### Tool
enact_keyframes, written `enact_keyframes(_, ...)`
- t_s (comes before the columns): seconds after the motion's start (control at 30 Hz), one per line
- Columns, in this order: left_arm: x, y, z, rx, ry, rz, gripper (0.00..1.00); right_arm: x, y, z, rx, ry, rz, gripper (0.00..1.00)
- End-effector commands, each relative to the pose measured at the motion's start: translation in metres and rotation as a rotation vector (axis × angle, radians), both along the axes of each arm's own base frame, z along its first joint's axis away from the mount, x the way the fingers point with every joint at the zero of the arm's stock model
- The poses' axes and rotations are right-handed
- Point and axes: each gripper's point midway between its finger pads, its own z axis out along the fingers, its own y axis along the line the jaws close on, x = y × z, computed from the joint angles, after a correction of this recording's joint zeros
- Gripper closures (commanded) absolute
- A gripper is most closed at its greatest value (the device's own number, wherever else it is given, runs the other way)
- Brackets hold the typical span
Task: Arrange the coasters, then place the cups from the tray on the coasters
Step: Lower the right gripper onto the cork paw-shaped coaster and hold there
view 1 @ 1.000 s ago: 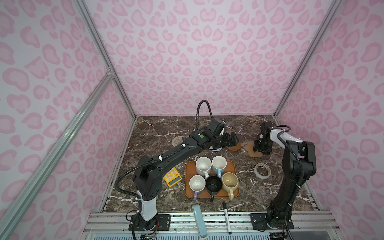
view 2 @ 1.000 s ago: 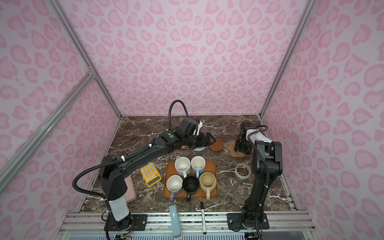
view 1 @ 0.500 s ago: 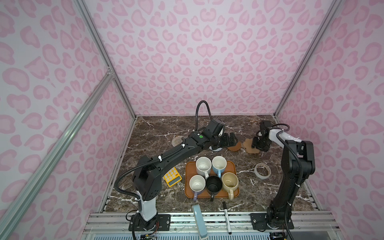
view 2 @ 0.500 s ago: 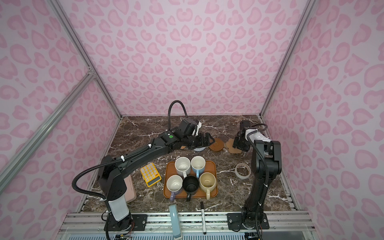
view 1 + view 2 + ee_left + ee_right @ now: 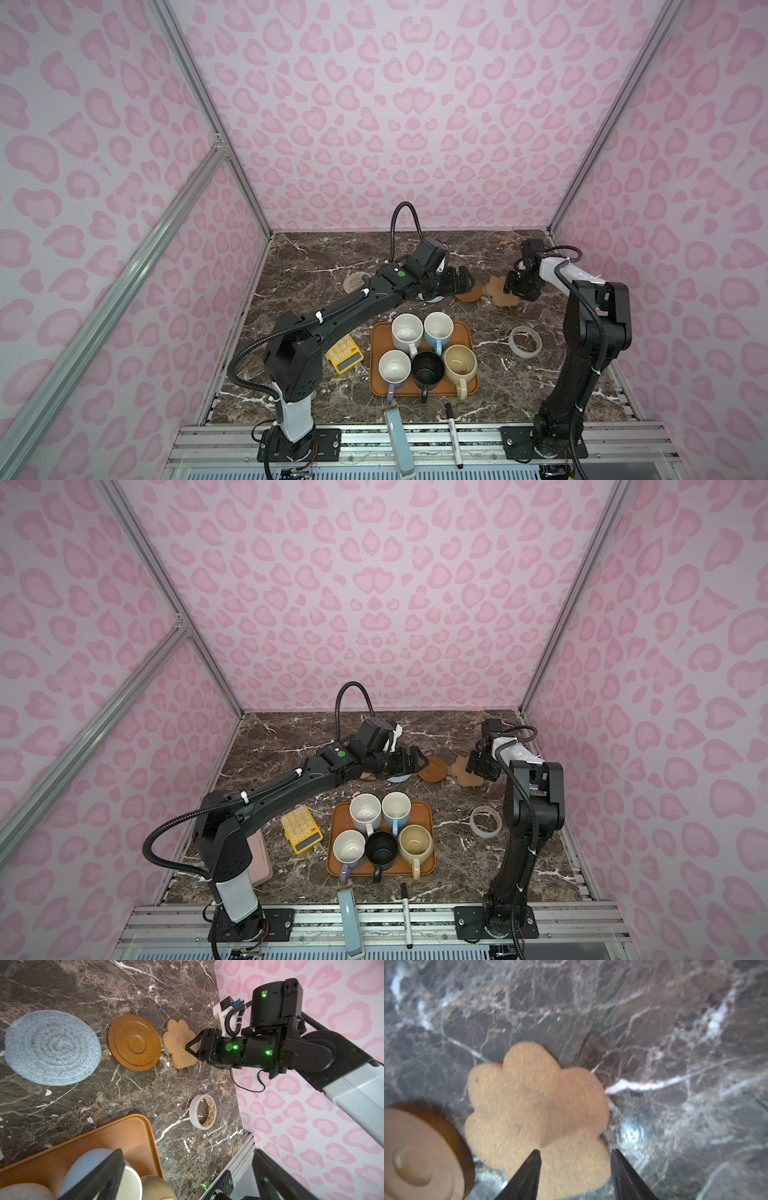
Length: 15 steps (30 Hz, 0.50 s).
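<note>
The orange-brown tray [image 5: 467, 332] holds several cups: speckled white [image 5: 406, 331], light blue [image 5: 438, 328], lavender [image 5: 394, 368], black [image 5: 428, 370] and cream-yellow [image 5: 459, 362]. Behind it lie the coasters: a pale woven round one [image 5: 356, 281], a grey-blue woven one [image 5: 52, 1047], a brown rimmed disc [image 5: 468, 291] [image 5: 134, 1043] and a tan paw shape [image 5: 500, 291] [image 5: 533, 1101]. My right gripper [image 5: 575, 1153] [image 5: 513, 286] is open, its tips low over the flat paw coaster's edge. My left gripper [image 5: 187, 1176] [image 5: 457, 282] hangs wide open and empty above the grey-blue coaster and the brown disc.
A tape ring [image 5: 525, 340] lies right of the tray, a yellow calculator [image 5: 344, 355] on its left. A marker [image 5: 452, 432] and a grey-blue tool [image 5: 399, 436] rest at the front rail. A pink flat pad [image 5: 261, 856] sits behind the left arm's base. Pink walls close in all round.
My right gripper has shifted slightly toward the rear wall, and the paw coaster has slid with it toward the brown disc. The left arm has hardly moved.
</note>
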Motion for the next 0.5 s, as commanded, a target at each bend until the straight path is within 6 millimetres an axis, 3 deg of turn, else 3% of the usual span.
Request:
enact_keyframes(0.0, 0.003, 0.004, 0.009, -0.012, -0.03, 0.014, 0.02, -0.005, -0.008, 0.012, -0.095, -0.01, 0.028, 0.37)
enact_keyframes(0.17, 0.004, 0.006, 0.012, -0.014, -0.035, 0.017, 0.02, -0.002, 0.011, 0.025, -0.171, -0.014, 0.209, 0.36)
enact_keyframes(0.47, 0.005, 0.012, 0.017, -0.009, -0.045, 0.026, 0.02, 0.004, 0.051, 0.008, -0.197, 0.047, 0.392, 0.35)
